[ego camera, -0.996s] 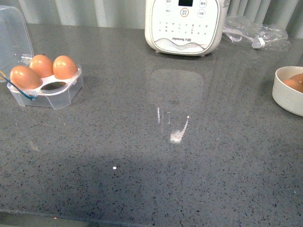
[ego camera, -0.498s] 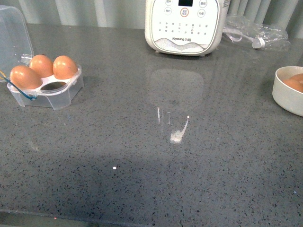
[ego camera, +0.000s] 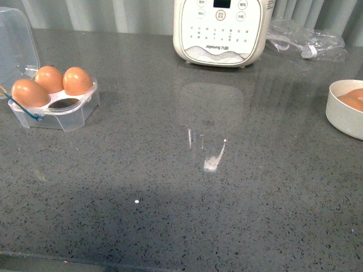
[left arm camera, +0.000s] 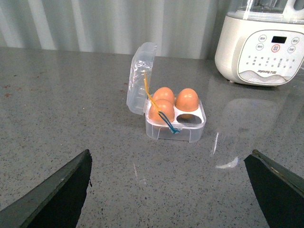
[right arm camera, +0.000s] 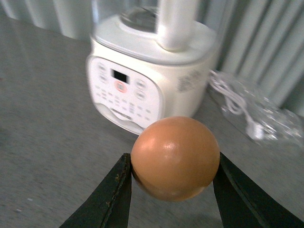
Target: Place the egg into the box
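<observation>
Right claw (right arm camera: 174, 164) is closed on the smooth orange-brown oval egg (right arm camera: 175, 152); left claw (left arm camera: 171, 154) stands open. The small clear plastic four-cup box (ego camera: 68, 113) sits lid-open at the left of the grey speckled surface (ego camera: 170, 198). The egg should be carried slowly over the one empty cup (ego camera: 67, 102) and lowered in before release, clear of the three seated eggs (ego camera: 77, 81).

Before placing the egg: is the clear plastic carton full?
Not full. The clear plastic four-cup carton holds three orange-brown eggs; its fourth cup is empty.

Setting: kitchen-type counter. Grey speckled stone worktop (ego camera: 170, 215). A white countertop cooker (right arm camera: 142, 90) with display and button panel stands beyond the right pincer (right arm camera: 173, 159) and the egg (right arm camera: 175, 142) it grips, with a bagged power cord (right arm camera: 247, 114) beside the cooker. Clear egg box (left arm camera: 194, 130) sits ahead of the left pincer (left arm camera: 170, 153). White bowl (ego camera: 340, 122) on worktop. Ribbed wall panel (left arm camera: 71, 23) behind.
</observation>
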Motion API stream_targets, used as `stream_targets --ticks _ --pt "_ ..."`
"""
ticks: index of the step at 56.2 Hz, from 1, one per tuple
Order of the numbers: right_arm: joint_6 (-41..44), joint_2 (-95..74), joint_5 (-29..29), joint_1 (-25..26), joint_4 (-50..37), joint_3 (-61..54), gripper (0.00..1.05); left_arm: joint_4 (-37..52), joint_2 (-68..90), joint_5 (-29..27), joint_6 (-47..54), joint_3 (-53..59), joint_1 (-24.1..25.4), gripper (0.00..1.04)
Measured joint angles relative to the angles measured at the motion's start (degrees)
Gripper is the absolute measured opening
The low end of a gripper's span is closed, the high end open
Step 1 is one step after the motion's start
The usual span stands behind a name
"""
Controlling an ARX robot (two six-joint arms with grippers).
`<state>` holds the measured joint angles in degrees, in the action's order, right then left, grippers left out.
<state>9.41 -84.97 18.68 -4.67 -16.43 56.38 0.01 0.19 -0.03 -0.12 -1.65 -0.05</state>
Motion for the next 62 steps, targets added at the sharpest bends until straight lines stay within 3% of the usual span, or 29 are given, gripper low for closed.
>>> stream_targets --ticks 16,23,39,62 --pt "-1.6 -10.2 3.4 -17.0 -0.9 8.2 0.42 0.0 0.0 0.0 0.0 0.0 0.0 0.98" --pt "-2.2 -14.7 6.3 -22.1 -3.8 10.0 0.42 0.0 0.0 0.0 0.0 0.0 0.0 0.98" --pt "-2.6 -23.6 6.8 -27.1 -3.5 16.1 0.42 0.0 0.0 0.0 0.0 0.0 0.0 0.98" --pt "-1.7 -29.7 8.1 -30.3 0.0 21.4 0.42 0.0 0.0 0.0 0.0 0.0 0.0 0.98"
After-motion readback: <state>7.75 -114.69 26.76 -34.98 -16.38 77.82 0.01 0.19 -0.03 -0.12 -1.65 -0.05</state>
